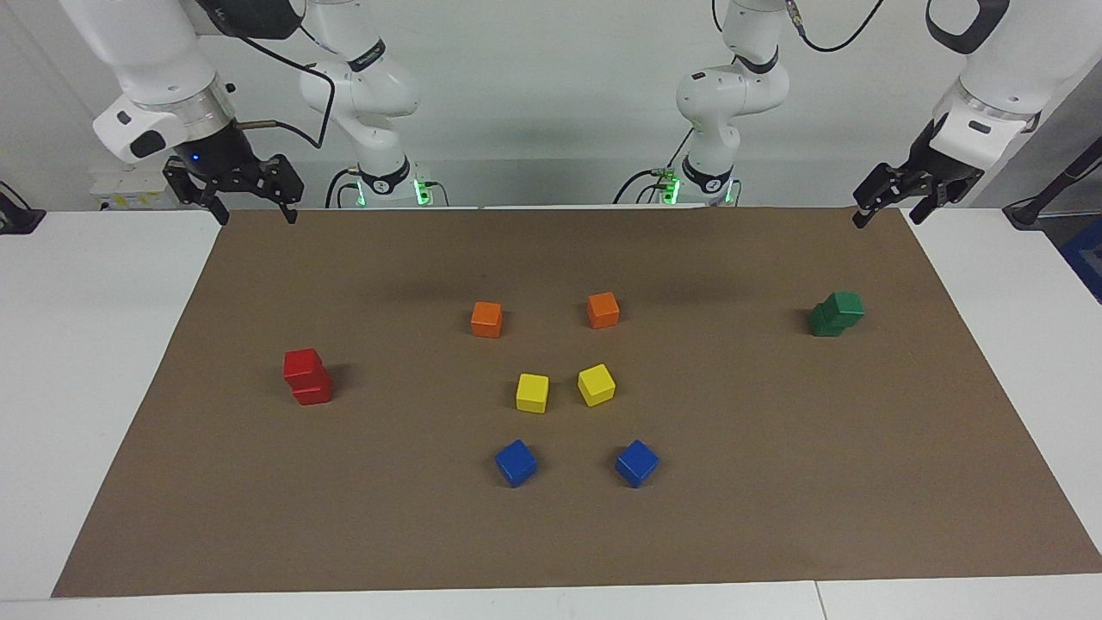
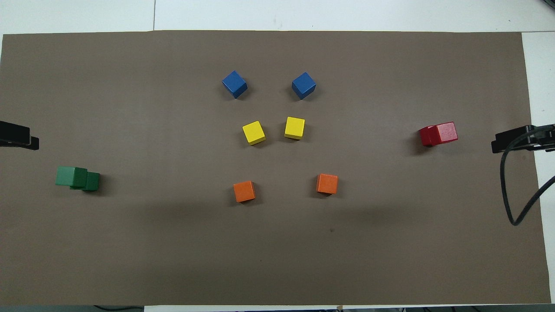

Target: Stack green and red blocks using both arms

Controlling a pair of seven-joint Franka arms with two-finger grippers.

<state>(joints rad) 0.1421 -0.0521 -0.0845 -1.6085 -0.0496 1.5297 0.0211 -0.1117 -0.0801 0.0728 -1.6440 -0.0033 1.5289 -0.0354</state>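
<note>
- Red blocks (image 1: 307, 376) stacked two high, toward the right arm's end from yellow cubes (image 1: 532, 393).
- Green blocks (image 1: 836, 313) stacked two high, toward the left arm's end.
- Right gripper (image 1: 256, 212) spread wide, holding nothing, over the worktop (image 1: 103, 344) edge.
- Left gripper (image 1: 887, 213) spread wide, holding nothing.

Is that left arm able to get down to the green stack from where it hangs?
Probably yes: the left gripper hangs open over the mat's edge, and nothing stands between it and the green stack.
</note>
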